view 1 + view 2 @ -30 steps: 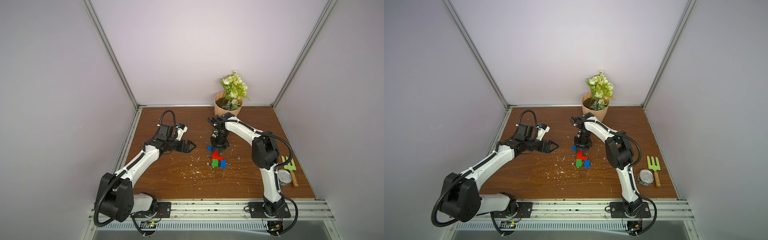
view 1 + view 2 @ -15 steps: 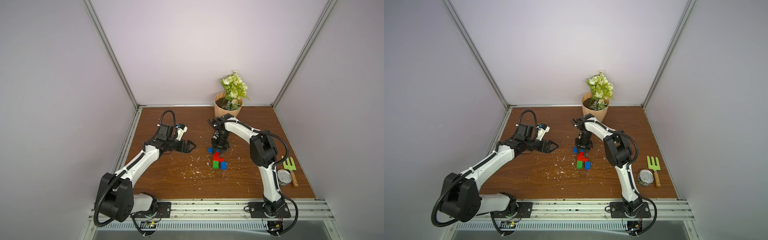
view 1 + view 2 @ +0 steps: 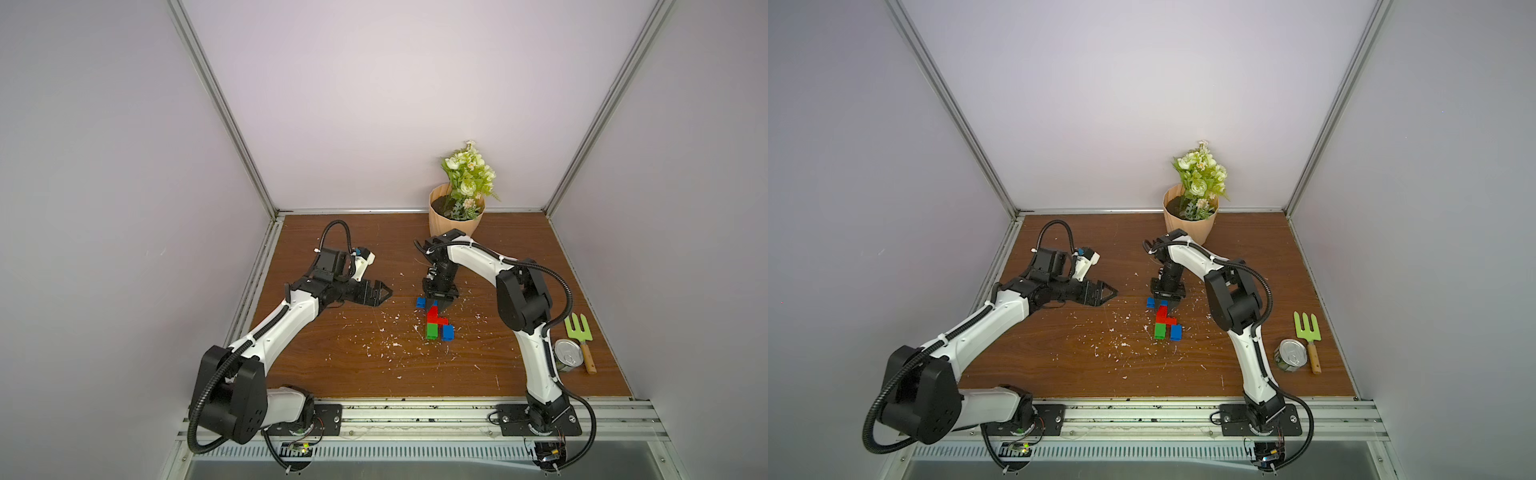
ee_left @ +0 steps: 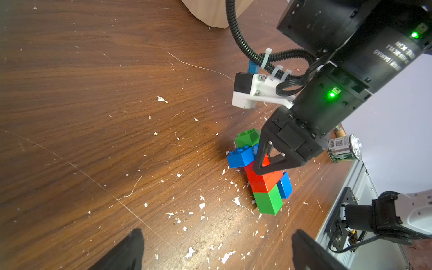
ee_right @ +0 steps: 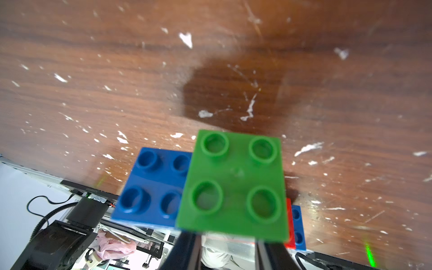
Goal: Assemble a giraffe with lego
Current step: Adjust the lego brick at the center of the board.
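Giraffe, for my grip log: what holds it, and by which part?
The right gripper grips the giraffe by its red neck; the left gripper is empty.

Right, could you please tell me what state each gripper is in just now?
Left gripper: open, empty.
Right gripper: closed on the lego giraffe, at its red neck.

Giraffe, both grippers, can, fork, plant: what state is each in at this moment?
giraffe: all six bricks joined, on its side.
right gripper: shut on the giraffe's red neck.
left gripper: open, empty, apart from the giraffe.
can: upright, lid on.
garden fork: lying flat beside the can.
potted plant: upright.
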Controlling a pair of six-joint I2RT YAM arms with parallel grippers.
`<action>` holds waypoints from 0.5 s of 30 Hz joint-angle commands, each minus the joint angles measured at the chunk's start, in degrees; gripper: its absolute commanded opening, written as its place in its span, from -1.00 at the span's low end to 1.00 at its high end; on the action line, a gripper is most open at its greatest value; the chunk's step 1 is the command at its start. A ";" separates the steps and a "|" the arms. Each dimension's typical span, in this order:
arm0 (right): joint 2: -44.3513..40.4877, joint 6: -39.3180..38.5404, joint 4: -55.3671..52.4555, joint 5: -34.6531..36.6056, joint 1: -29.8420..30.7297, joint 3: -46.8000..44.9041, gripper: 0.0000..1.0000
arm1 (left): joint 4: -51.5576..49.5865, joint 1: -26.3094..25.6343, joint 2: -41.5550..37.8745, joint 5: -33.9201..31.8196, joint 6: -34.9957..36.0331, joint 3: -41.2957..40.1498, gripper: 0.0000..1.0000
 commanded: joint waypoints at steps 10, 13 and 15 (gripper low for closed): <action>0.31 0.07 -1.83 -0.83 0.40 4.90 0.05 | -0.99 -0.52 -0.69 1.02 0.32 0.71 0.99; -0.55 -0.10 -1.88 -0.35 0.41 5.15 0.15 | -0.90 -0.54 -0.66 0.79 0.29 0.75 0.99; -1.73 -0.19 -1.80 0.59 0.58 5.28 0.16 | -0.90 -0.52 -0.53 0.47 0.45 0.84 0.99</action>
